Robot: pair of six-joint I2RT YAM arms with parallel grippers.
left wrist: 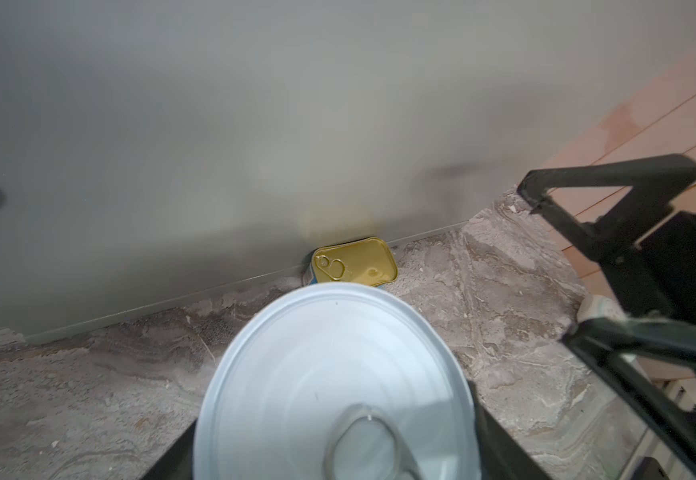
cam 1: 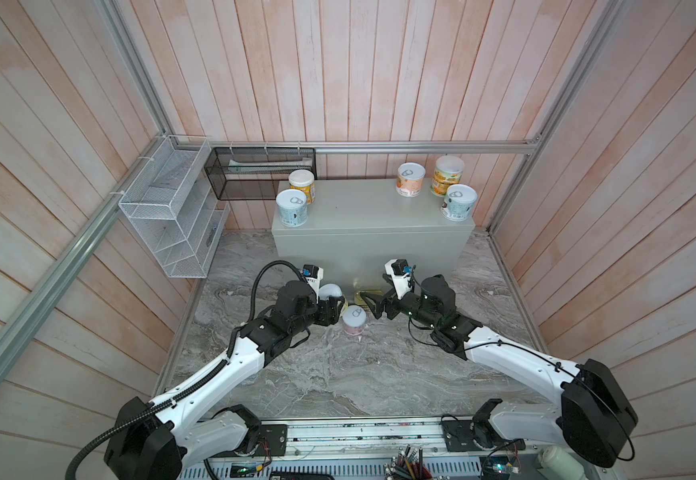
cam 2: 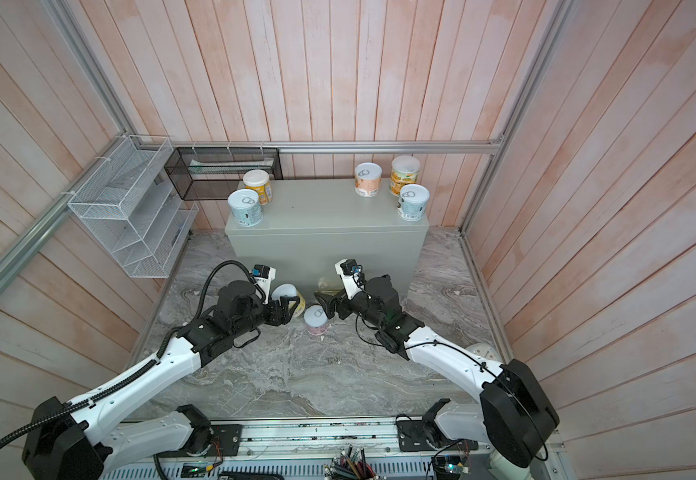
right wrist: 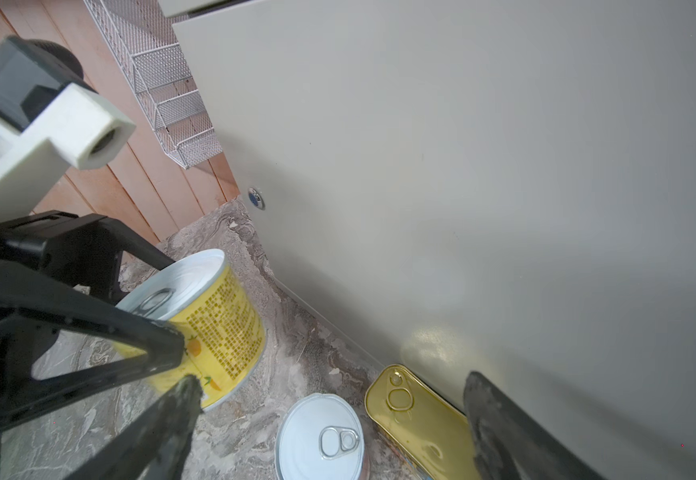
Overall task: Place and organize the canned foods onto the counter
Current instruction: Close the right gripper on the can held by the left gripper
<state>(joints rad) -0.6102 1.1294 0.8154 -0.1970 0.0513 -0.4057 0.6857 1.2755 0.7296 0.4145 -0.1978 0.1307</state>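
My left gripper (cam 1: 333, 311) (left wrist: 338, 451) is shut on a yellow-labelled can (cam 1: 332, 292) (right wrist: 217, 324). The can is tilted, well above the marble, and its white pull-tab lid (left wrist: 329, 374) shows large at the bottom middle of the left wrist view. A pink can (cam 1: 354, 319) (right wrist: 320, 440) stands upright on the marble between the arms. A gold-topped tin (left wrist: 354, 262) (right wrist: 417, 417) lies against the foot of the counter (cam 1: 371, 216) (cam 2: 325, 216). My right gripper (cam 1: 373, 306) (right wrist: 334, 415) is open and empty, well above the pink can and the tin. Several cans (cam 1: 292, 208) (cam 1: 459, 203) stand on the counter's ends.
A white wire basket (cam 1: 167, 212) hangs on the left wall and a black mesh basket (cam 1: 261, 172) at the back left, next to the counter's left end. Wooden walls close in three sides. A pot of pencils (cam 1: 408, 461) stands at the front edge.
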